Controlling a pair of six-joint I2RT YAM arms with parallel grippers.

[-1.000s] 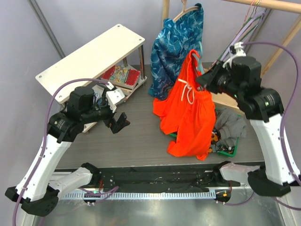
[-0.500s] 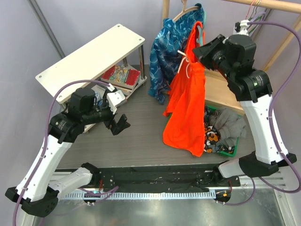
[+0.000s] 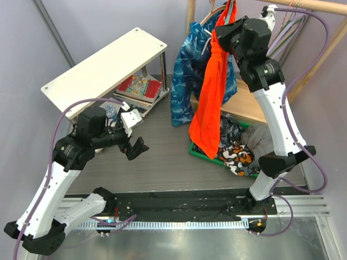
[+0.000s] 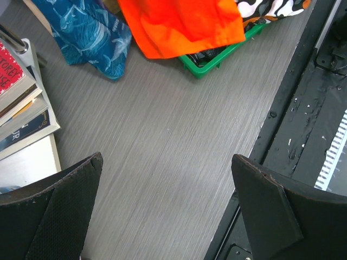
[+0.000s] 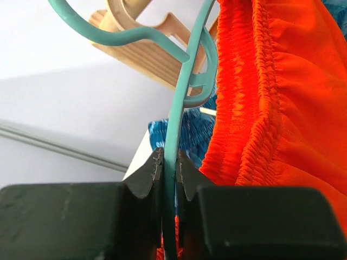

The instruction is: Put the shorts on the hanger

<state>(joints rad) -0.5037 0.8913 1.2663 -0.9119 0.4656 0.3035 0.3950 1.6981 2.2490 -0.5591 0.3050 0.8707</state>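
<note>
Holding the orange-red shorts [image 3: 209, 103] high beside the wooden rail [image 3: 303, 4], draped on the teal hanger [image 5: 174, 116]. Pinching the hanger's bar in the narrow jaws of the right end effector [image 5: 169, 168]. Idling the left end effector [image 4: 165, 211], spread wide, over the counter [image 4: 162, 124]. Probably hanging-up step; next calling for steering it onto the rail.
</note>
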